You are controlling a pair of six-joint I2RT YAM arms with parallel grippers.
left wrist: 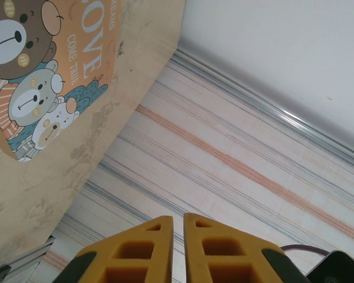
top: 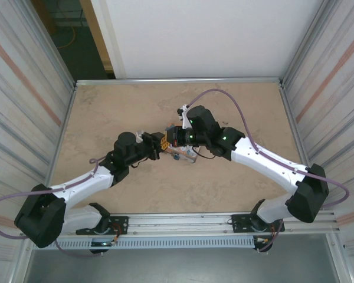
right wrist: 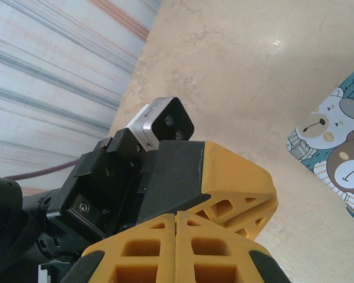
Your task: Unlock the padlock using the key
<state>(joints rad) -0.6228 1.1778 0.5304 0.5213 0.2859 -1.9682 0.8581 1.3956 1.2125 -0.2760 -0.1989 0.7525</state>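
My left arm (top: 88,180) and right arm (top: 265,159) bend inward, so the left gripper (top: 158,143) and the right gripper (top: 174,137) nearly touch. The right fingers (right wrist: 147,239) are pressed together, the left fingers (left wrist: 143,242) show only a thin slit

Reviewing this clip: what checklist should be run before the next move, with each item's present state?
1. Padlock's position and hold: cannot tell.
2. Key held between fingers: cannot tell.
3. Left gripper closed: ok, fingers nearly together with a thin slit.
4. Right gripper closed: ok, fingers meet.
5. Grippers face each other closely above the table: ok.
6. Printed box apart from both grippers' fingers: ok in the wrist views.
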